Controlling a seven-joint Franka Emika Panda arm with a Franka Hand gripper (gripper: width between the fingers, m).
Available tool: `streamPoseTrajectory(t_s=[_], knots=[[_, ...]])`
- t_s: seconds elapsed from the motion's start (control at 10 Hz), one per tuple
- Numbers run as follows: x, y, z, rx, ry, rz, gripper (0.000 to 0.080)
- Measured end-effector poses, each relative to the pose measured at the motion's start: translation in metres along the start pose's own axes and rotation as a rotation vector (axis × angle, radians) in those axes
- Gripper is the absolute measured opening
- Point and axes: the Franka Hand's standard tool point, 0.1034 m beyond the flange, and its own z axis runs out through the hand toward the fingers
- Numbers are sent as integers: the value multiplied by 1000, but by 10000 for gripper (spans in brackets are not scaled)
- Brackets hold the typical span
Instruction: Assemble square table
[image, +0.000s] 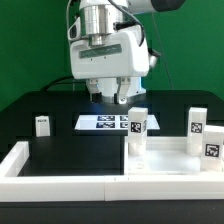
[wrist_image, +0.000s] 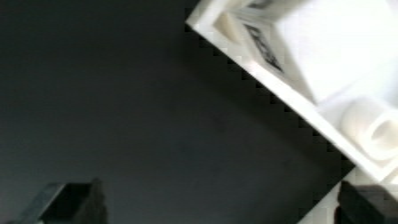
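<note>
In the exterior view my gripper (image: 109, 97) hangs above the black bench (image: 40, 105), fingers spread wide and holding nothing. Just below it, flat on the bench, lies the marker board (image: 102, 123). The square table top (image: 170, 160) sits at about 4 o'clock from the marker board, inside the corner made by the white wall bars (image: 60, 178). 3 tagged white legs stand upright there: one leg (image: 137, 128) on the top's near corner toward the marker board, a second leg (image: 196, 122) at the far corner, a third leg (image: 212, 145) at the exterior view's right edge. A smaller tagged leg (image: 42, 125) stands alone, well apart, at 9 o'clock from the marker board.

In the wrist view I see mostly bare black bench (wrist_image: 125, 110). The table top's raised rim (wrist_image: 285, 60) runs diagonally, with a round corner socket (wrist_image: 377, 125) showing. Two dark fingertips show at the picture's edge, touching nothing.
</note>
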Motion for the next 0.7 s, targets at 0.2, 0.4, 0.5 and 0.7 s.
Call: streamPoseTrajectory(t_s=[0.2,0.4,0.5,0.7], knots=[[14,29,-4,-3,52,-246,649],[28,75,3,-39,43,-446,649],[35,101,8,-52,7,-546,649],[47,131,11,-39,-47,-660,649]])
